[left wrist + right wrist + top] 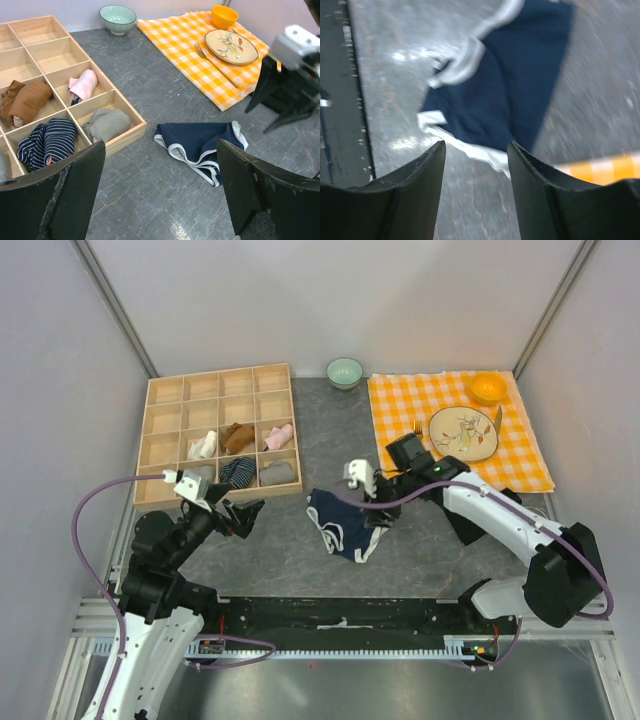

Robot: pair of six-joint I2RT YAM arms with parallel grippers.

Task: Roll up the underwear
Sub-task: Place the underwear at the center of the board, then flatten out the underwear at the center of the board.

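Observation:
The navy underwear (342, 523) with white trim lies crumpled and partly folded on the grey table, between the two arms. It also shows in the left wrist view (200, 141) and, blurred, in the right wrist view (505, 90). My left gripper (246, 512) is open and empty, a hand's width left of the underwear; it looks across at it (160, 200). My right gripper (379, 520) is open and empty just above the underwear's right edge, its jaws (476, 150) pointing down at the white trim.
A wooden compartment box (170, 392) at the back left holds rolled garments, among them a striped one (47, 141) and a grey one (106, 124). A green bowl (345, 371) stands behind. An orange checked cloth (400, 410) carries a plate (463, 432), a fork and an orange bowl (488, 387).

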